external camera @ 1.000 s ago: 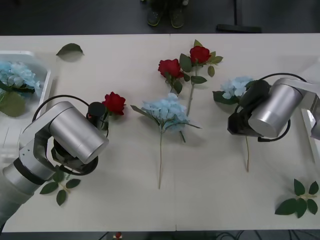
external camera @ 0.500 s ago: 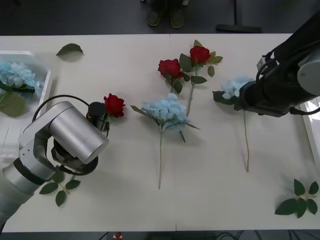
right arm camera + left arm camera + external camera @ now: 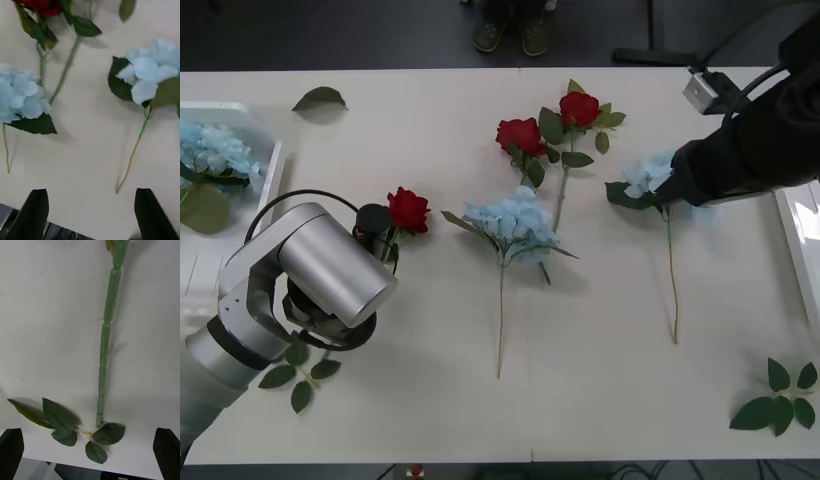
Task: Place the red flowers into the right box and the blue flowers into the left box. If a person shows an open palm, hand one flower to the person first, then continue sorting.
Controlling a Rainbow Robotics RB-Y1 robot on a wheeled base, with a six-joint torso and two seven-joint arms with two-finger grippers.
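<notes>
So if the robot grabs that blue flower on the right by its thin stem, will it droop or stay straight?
The blue flower would probably nod: its fluffy head is far wider than its thin stem. It looks light, so the open right hand should lift it easily. The head might swing, since the stem seems slender and bendy.

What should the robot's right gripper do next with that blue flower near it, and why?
Probably lower straight down onto the stem of the blue flower. The right gripper hangs open above the table, its fingers spread to either side of the thin stem's lower end, and nothing is held yet. The flower lies flat, so closing now would likely catch only air.
</notes>
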